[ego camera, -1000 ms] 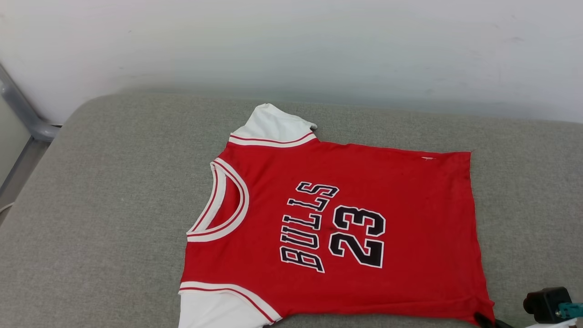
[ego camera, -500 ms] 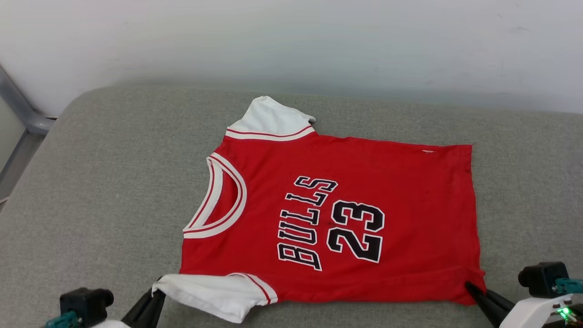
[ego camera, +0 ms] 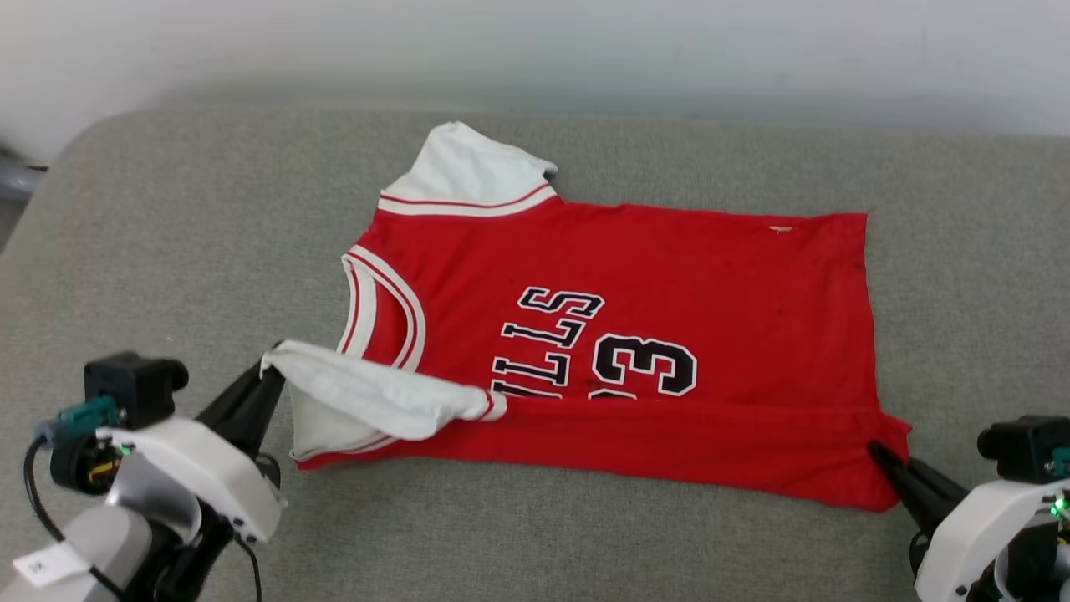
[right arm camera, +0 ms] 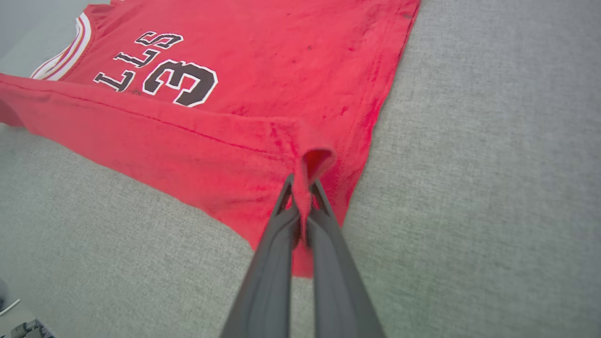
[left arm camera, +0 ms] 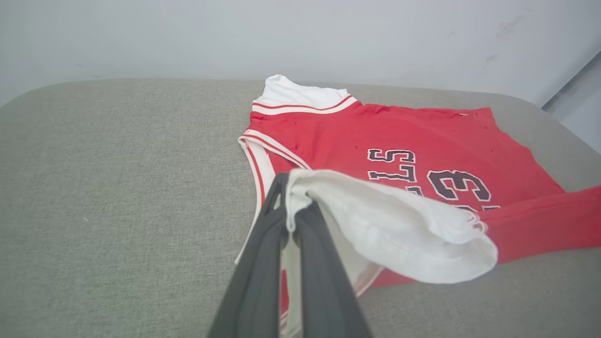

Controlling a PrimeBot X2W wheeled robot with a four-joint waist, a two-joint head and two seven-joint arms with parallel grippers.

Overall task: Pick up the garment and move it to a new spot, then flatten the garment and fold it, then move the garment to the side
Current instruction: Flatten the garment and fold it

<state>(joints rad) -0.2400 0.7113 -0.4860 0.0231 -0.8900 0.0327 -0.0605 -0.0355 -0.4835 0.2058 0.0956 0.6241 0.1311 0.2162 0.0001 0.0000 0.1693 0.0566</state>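
head view: angled inward, left gripper pinches the garment's white sleeve, right gripper pinches its hem corner.

I note a grey fabric cushion, rounded at its far left corner. A pale wall rises behind it. A grey bar sits at my far left.

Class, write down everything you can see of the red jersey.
The red jersey looks like soft knit, with white sleeves, red-white striped collar trim and black white-outlined lettering and numerals. It lies sideways on the grey cushion, its near edge lifted and folded over the print. The left end effector pinches the near white sleeve; the right end effector pinches the near hem corner.
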